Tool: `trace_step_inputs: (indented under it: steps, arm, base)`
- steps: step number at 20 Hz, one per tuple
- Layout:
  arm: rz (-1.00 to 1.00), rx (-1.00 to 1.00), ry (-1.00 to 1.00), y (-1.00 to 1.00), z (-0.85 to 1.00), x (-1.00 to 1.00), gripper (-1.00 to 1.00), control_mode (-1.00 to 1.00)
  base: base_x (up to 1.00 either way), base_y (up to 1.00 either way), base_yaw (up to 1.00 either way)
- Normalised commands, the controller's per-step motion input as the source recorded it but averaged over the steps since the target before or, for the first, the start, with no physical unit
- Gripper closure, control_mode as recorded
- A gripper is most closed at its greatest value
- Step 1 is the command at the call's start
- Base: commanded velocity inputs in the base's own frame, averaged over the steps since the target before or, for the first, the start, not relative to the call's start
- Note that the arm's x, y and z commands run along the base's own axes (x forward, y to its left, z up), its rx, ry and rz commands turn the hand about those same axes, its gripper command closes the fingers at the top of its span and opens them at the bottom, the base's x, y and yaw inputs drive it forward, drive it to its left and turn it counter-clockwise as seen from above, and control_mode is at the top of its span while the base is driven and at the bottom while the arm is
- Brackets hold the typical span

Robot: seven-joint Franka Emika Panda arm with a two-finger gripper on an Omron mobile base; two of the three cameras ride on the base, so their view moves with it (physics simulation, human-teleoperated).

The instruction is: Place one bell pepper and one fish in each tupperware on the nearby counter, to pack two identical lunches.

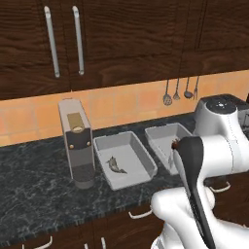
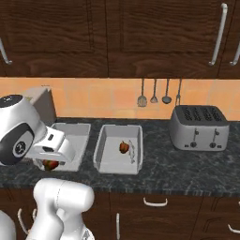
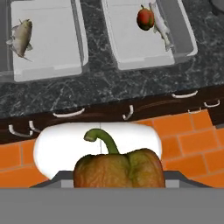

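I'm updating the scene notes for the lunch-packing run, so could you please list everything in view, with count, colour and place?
tupperware: two, light grey, side by side on the counter; left one, right one.
fish: two, grey-silver; one in the left tupperware, one in the right tupperware.
bell pepper: two, red-orange with green; one in the right tupperware beside the fish, one held in the gripper.
counter: one, black-grey marbled.
coffee machine: one, grey, left of the tupperware.
toaster: one, silver, right of the tupperware.
utensils: four, dark, hanging on the wall.
cabinets: dark brown, above.
drawers: dark brown, white handles, below.
gripper: one, shut on a bell pepper.
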Motion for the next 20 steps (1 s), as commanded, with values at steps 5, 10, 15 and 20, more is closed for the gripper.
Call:
trace_step_inputs:
  steps: [5,10,15,20]
  arm:
    - [0.31,0.04,0.01,0.39,-0.41,0.77,1.0,-1.0]
    - [0.23,0.0,0.0,0.47,-0.26,1.0,1.0,-1.0]
    - [0.02,-0.02,0.19,0.46,-0.53,1.0,1.0,-1.0]
    - [0.0,-0.09,0.55,0.62,-0.44,1.0,1.0,-1.0]
  base:
    - [0.0,0.0,0.0]
    - [0.0,0.0,0.0]
    - [0.0,0.0,0.0]
    - [0.0,0.0,0.0]
